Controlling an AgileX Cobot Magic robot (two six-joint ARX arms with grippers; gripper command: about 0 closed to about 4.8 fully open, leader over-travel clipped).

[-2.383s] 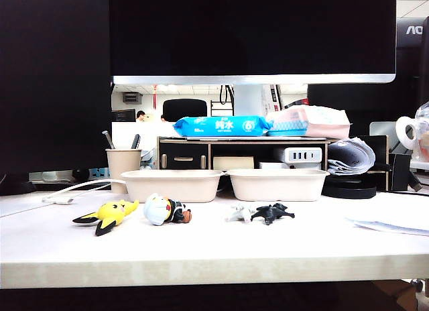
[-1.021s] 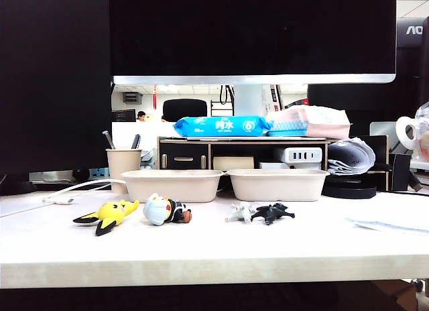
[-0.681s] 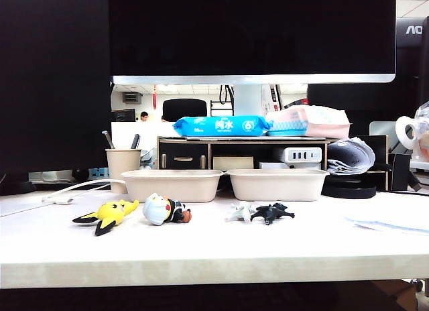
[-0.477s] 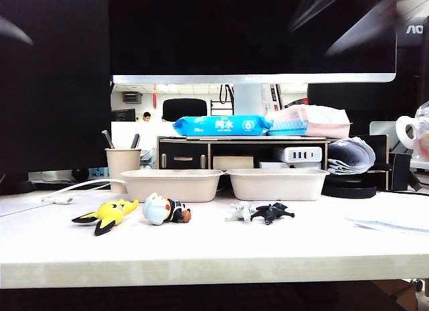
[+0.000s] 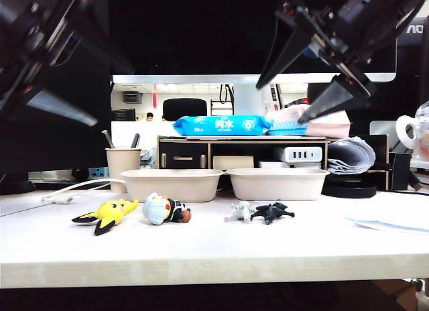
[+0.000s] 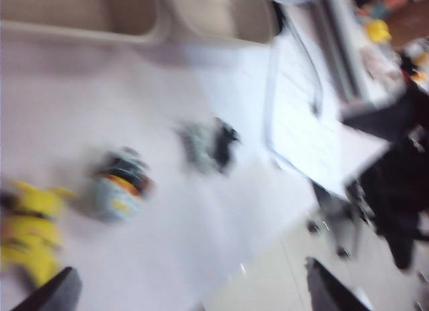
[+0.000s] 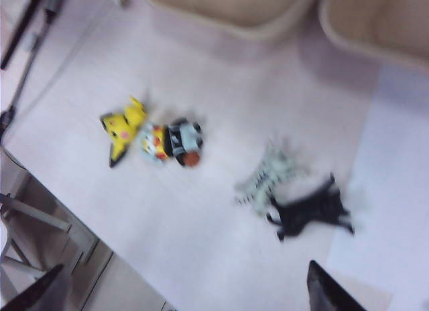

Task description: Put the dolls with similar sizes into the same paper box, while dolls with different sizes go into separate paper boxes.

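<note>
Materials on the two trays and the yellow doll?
Left paper box and right paper box: likely moulded pulp, matte beige with soft rounded rims. Yellow doll: probably hard plastic or vinyl, smooth with slight sheen. Left gripper and right gripper hang open above.

An office. A large dark monitor (image 5: 251, 33) stands over a pale tabletop (image 5: 214, 247), above a black riser with drawers (image 5: 184, 153). A pen cup (image 5: 123, 167), a curled stack of papers (image 5: 352, 155) and a white cable (image 5: 67, 190) sit nearby. Behind, a partition, a black desk chair (image 5: 185, 108) and seated people show.
</note>
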